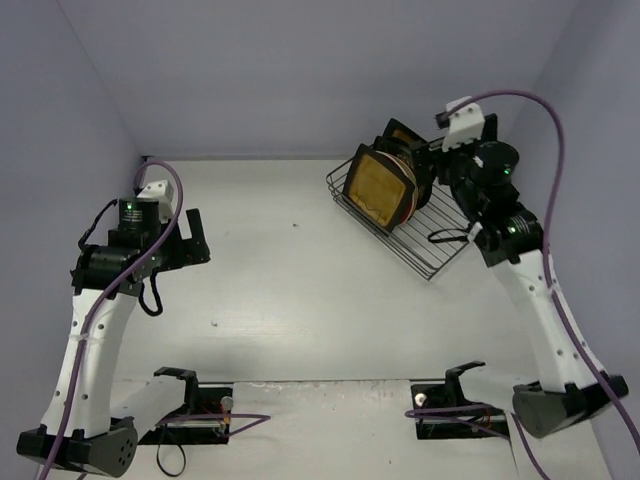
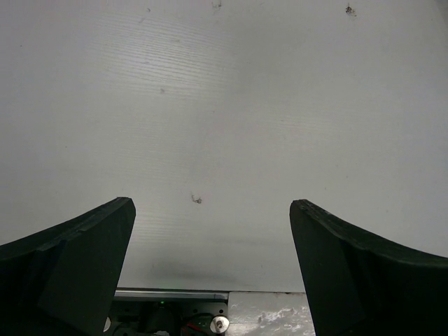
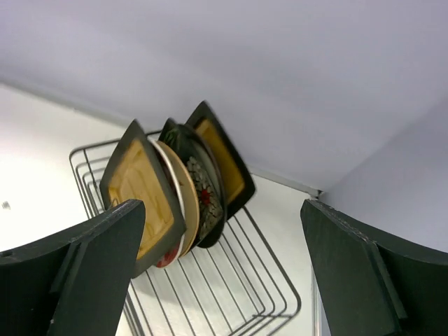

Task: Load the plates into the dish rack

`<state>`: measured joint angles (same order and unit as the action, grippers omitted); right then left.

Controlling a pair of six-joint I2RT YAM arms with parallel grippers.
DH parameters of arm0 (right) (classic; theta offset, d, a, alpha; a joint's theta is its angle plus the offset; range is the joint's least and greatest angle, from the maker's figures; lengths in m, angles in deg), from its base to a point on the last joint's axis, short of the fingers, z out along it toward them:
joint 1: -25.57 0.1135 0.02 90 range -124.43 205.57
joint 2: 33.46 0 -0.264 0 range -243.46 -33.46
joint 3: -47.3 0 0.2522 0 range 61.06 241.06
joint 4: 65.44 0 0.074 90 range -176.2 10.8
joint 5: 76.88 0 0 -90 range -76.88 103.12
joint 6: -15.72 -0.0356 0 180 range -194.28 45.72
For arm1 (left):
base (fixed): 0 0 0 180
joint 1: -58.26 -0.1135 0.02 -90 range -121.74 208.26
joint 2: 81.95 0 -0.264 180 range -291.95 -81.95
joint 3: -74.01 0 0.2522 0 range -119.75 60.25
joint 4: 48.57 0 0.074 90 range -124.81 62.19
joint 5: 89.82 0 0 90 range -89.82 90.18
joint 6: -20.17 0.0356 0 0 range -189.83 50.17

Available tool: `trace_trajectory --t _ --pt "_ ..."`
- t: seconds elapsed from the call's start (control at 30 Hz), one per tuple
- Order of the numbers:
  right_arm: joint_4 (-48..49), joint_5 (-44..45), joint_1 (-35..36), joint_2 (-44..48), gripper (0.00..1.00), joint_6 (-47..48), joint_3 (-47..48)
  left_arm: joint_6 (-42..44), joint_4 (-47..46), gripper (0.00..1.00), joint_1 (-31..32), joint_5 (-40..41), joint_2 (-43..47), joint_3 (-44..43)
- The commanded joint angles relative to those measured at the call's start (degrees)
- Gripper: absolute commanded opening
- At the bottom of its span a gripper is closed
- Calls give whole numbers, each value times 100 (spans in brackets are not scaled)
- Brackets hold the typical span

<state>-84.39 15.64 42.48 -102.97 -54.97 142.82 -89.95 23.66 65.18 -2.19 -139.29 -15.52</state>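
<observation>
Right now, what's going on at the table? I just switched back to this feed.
The plates stand on edge in a tight row inside the dish rack, at the far right of the table. I can count at least five, and no plate is visible outside the rack. The right gripper is open and holds nothing, hanging close by the rack and facing the plates. The left gripper is also open and holds nothing, hanging over bare table on the left side.
</observation>
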Motion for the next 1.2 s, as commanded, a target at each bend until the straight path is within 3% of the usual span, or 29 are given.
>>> trace_trajectory --t 0.0,0.23,0.43,0.83,1.17 --pt "150 704 -21 683 100 -777 -282 -45 50 97 143 184 161 -351" --pt "-122 1329 -21 2045 100 -1692 -977 87 93 97 170 334 425 -448" --pt "-727 1506 -21 2872 100 -1931 -1311 245 102 97 170 728 785 -229" --pt "-1625 1391 41 3883 100 -2441 -1487 -45 735 97 170 1467 1251 -245" --pt "-1784 1663 111 4455 100 -3021 -1671 -300 999 97 178 1380 1673 -228"
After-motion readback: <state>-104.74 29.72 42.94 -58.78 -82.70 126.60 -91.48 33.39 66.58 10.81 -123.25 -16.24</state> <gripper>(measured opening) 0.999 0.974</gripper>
